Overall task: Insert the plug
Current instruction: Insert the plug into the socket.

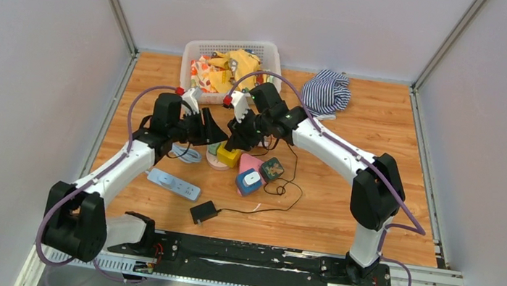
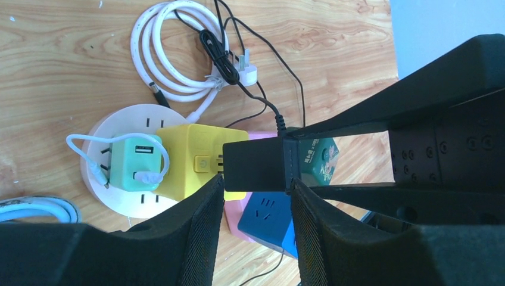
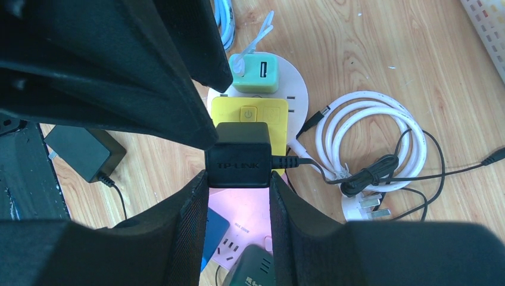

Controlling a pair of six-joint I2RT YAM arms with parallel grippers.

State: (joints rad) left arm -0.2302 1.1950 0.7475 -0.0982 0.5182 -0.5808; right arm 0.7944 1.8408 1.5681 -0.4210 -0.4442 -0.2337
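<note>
The plug is a black TP-LINK adapter [image 2: 256,164], also in the right wrist view [image 3: 238,158], held above a yellow socket cube [image 2: 178,161] [image 3: 247,110] [image 1: 228,157]. Its prongs [image 2: 218,164] lie against the cube's face beside the power button. My right gripper [image 3: 238,179] [image 1: 237,141] is shut on the adapter's two sides. My left gripper [image 2: 256,185] [image 1: 220,137] comes from the other side, its fingertips closing in on the adapter's lower corners. The adapter's thin black cable trails away over the table.
The yellow cube sits on a round white power strip [image 2: 125,119] with a green charger [image 2: 136,162]. Pink [image 3: 244,208], blue [image 2: 268,214] and dark green [image 2: 318,158] socket cubes crowd close. Also present: white coiled cable [image 2: 172,53], white strip [image 1: 172,184], second black adapter [image 1: 203,212], basket [image 1: 196,52], striped cloth [image 1: 326,91].
</note>
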